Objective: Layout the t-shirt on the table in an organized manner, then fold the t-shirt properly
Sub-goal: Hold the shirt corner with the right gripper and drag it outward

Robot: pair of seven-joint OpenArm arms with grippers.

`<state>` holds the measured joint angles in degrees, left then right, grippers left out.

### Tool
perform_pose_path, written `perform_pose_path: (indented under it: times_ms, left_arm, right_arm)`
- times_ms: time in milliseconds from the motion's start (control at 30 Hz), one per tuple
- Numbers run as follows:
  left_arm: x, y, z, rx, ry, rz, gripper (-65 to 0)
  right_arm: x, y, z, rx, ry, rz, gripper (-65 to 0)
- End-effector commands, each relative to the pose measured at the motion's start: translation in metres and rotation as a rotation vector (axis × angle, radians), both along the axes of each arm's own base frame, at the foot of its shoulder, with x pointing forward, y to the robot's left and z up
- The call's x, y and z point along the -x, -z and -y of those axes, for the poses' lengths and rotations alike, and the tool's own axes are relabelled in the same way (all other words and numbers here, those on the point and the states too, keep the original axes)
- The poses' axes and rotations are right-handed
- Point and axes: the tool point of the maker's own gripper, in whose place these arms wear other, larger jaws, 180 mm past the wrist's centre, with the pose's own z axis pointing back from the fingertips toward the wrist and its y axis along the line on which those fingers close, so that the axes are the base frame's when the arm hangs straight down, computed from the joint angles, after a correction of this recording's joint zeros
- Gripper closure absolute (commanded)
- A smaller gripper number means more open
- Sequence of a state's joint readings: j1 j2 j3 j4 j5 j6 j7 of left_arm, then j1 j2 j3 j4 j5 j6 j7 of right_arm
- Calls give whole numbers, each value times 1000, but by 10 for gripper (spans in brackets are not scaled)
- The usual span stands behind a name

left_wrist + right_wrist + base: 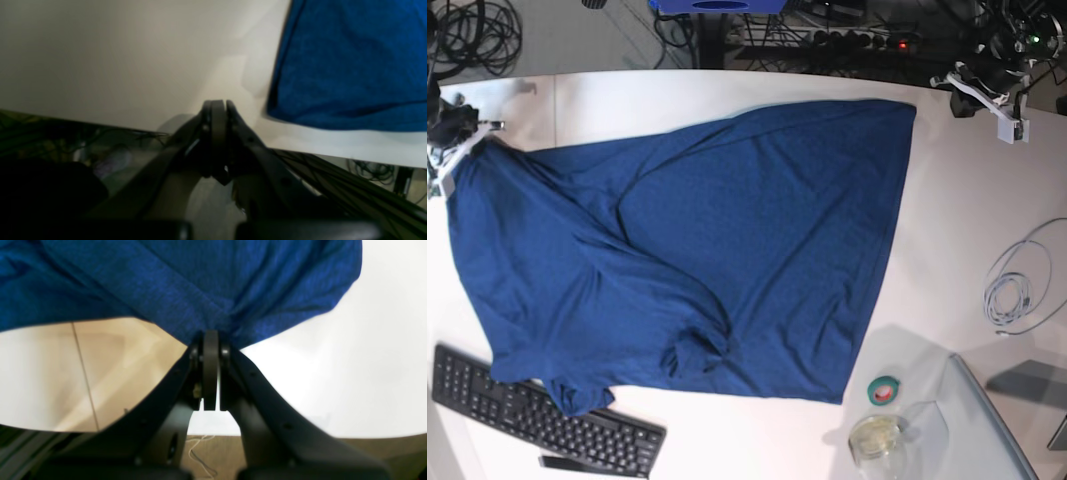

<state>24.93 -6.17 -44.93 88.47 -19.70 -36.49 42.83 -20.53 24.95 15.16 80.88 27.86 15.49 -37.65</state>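
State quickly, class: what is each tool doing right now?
Left tool: closed, holding nothing, beside the t-shirt.
Right tool: closed on the t-shirt's edge.

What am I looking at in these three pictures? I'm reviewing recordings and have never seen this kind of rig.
This is a robot with two arms, each ending in a two-fingered gripper with a small camera on its wrist. Two pictures come from those wrist cameras; the third looks down from above at the whole white table.

A large dark blue t-shirt lies spread on the table, still rumpled, one end draped over a black keyboard. Near the other side are a coiled white cable, a green roll of tape and a small glass jar.

The right gripper is shut on an edge of the t-shirt. The left gripper is shut and empty, beside the shirt near the table's edge.
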Motion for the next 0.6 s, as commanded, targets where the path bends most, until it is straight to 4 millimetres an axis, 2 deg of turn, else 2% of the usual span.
perform_pose_path:
  times_ms: [0,133,200,433,567]
  left_arm:
    - [-4,-8,-4,-14,8,29,0]
    - [-5,-9,-4,-16,10,32,0]
    - [-5,-9,-4,-16,10,32,0]
    - [-6,-9,-5,-18,11,32,0]
    - [-6,-9,-5,-18,11,32,0]
  right_arm:
    - [-7,-8,10,24,-9,22,0]
    - [-4,-6,1,-2,-61,15,0]
    - [3,-4,-2,-13,-88,-11,0]
    - [14,0,-1,-12,-99,-40,0]
    - [13,0,1,-8,-92,-33,0]
